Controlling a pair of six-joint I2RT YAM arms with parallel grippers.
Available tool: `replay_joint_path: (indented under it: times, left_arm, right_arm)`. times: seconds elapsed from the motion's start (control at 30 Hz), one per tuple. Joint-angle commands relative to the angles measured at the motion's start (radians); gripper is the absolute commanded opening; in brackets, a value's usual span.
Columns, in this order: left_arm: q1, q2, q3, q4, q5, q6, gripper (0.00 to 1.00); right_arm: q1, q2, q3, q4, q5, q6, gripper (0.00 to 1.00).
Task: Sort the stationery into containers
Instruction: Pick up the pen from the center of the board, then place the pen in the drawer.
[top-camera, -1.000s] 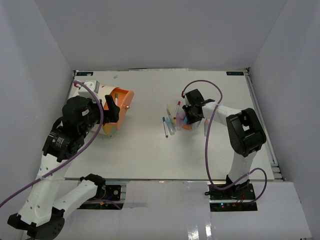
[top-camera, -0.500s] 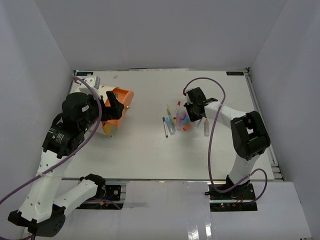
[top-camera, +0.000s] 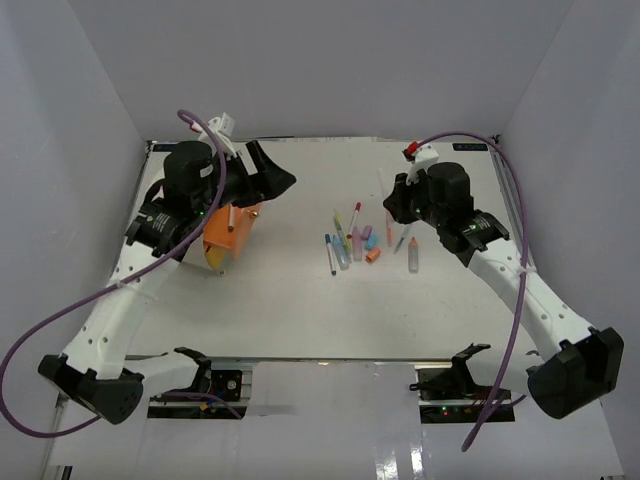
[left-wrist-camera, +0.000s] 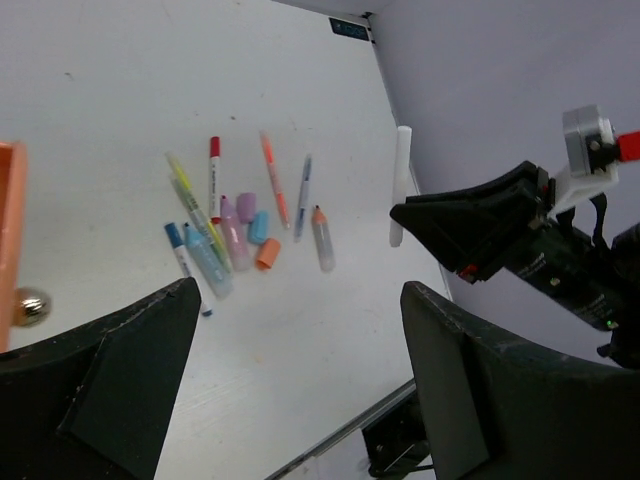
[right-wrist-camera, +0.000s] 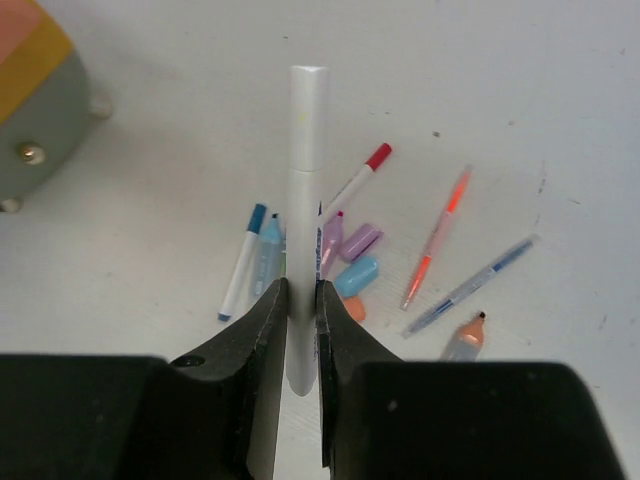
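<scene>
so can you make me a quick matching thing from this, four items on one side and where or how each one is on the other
Things:
1. white pen
2. left gripper
3. red-capped pen
4. container

Places or states:
a. lying loose, mid-table
b. open, holding nothing
c. clamped in the right gripper
d. at the table's left side

Pairs: 1-c, 2-b, 3-a, 4-d

A white table (top-camera: 300, 310) — faintly scuffed (matte) — enclosed by pale walls (top-camera: 330, 60).
</scene>
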Motion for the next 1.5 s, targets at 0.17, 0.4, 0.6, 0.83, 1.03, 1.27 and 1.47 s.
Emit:
replay_joint_path:
  times: [0.17,0.4,0.6,0.83,1.03,1.27,1.47]
  left_arm:
    - [-0.302,0.21,0.091,0.231,-0.219,-0.094,0.91]
    - [-0.408,0.349,0.13,0.348,-0.343,-0.092,0.86]
    - [-0.448,0.429,0.148,0.373,-0.37,-0.082,0.72]
    - [-0.469,0.442,0.13,0.377,-0.376,-0.089,0.53]
    - [-0.477,0.426,0.088,0.383,-0.397,-0.105,0.37]
    - [-0.477,0.396,0.064,0.383,-0.428,-0.08,0.11]
    - [-0.477,0.342,0.041,0.37,-0.5,0.004,0.08]
  right_arm:
    - [-0.002,-0.182,-0.142,0.212,-0.27,0.166,0.15]
    - [-0.002,-0.229,-0.213,0.284,-0.35,0.232,0.15]
    - [-0.002,-0.24,-0.256,0.328,-0.37,0.25,0.16]
    - [-0.002,-0.242,-0.27,0.348,-0.358,0.254,0.16]
    - [-0.001,-0.228,-0.276,0.371,-0.371,0.267,0.16]
    - [-0.001,-0.214,-0.28,0.387,-0.378,0.27,0.22]
    - [-0.002,-0.222,-0.293,0.361,-0.382,0.26,0.56]
